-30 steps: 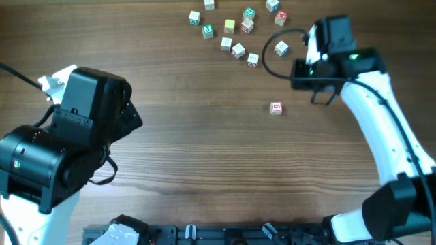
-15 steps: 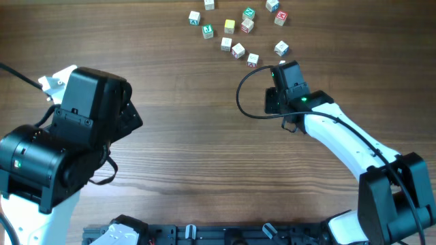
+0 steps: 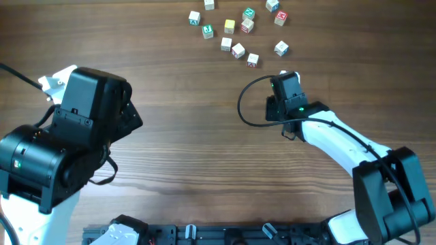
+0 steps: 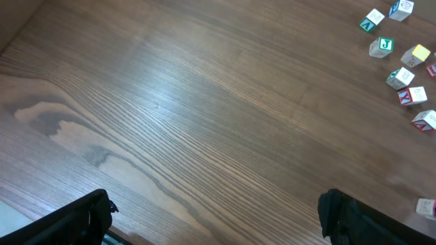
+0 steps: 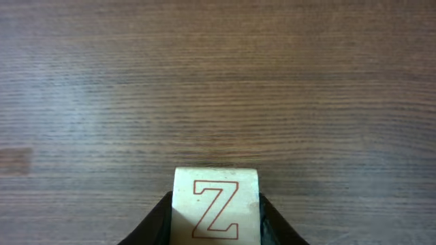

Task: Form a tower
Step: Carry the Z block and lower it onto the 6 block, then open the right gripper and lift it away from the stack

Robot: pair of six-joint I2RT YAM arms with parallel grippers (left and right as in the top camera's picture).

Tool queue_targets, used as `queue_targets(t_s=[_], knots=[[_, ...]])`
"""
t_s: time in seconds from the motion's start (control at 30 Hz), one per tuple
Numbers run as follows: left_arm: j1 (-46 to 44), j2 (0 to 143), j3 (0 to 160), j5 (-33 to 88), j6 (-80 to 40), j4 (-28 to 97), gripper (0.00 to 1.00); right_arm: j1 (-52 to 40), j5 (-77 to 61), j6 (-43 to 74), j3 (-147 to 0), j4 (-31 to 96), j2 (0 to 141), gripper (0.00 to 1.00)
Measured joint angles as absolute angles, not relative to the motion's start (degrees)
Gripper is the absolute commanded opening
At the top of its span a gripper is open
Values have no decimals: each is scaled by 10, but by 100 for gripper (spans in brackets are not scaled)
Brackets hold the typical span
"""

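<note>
Jaws of the right gripper gripped the Z cube, carried in the last second from beside the loose cubes to over the now-hidden base cube on the worktop, so the tower awaited stacking, while the left gripper had its jaws wide.

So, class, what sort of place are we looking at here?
Probably a robotics lab bench: a left arm and right arm stand at a wood-grain table, with toy letter cubes scattered on it.

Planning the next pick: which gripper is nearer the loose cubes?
Right. The right gripper, holding a Z cube, is close by the loose cubes; the left gripper is far left.
</note>
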State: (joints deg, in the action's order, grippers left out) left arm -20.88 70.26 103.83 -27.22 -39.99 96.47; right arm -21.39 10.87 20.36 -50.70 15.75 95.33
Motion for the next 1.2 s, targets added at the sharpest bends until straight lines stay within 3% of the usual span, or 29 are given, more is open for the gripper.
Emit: queue_targets(t_s=[0.23, 0.27, 0.3, 0.5, 0.53, 0.63, 0.67, 0.9, 1.0, 1.03, 1.07, 1.13, 1.2], knots=[[-209, 703, 1039, -272, -400, 965, 100, -214, 110, 209, -507, 158, 963, 64], [-209, 703, 1039, -272, -400, 965, 100, -214, 110, 211, -507, 158, 963, 74], [-209, 703, 1039, -272, -400, 965, 100, -214, 110, 211, -507, 158, 963, 100], [-209, 703, 1039, -272, -400, 965, 100, -214, 100, 208, -507, 157, 967, 99], [-209, 703, 1039, -272, -400, 965, 100, -214, 99, 207, -507, 156, 973, 96], [-209, 703, 1039, -272, -400, 964, 100, -214, 86, 193, -507, 151, 993, 68], [-209, 703, 1038, -272, -400, 964, 100, -214, 84, 189, -507, 150, 995, 63], [-209, 703, 1039, -272, -400, 965, 100, -214, 79, 172, -507, 144, 996, 40], [-209, 703, 1039, -272, -400, 965, 100, -214, 79, 168, -507, 142, 996, 39], [-209, 703, 1039, -272, -400, 965, 100, -214, 79, 168, -507, 142, 996, 52], [-209, 703, 1039, -272, -400, 965, 100, -214, 79, 170, -507, 140, 996, 74], [-209, 703, 1039, -272, -400, 965, 100, -214, 79, 166, -507, 140, 996, 98], [-209, 703, 1039, -272, -400, 965, 100, -214, 77, 165, -507, 141, 996, 100]])
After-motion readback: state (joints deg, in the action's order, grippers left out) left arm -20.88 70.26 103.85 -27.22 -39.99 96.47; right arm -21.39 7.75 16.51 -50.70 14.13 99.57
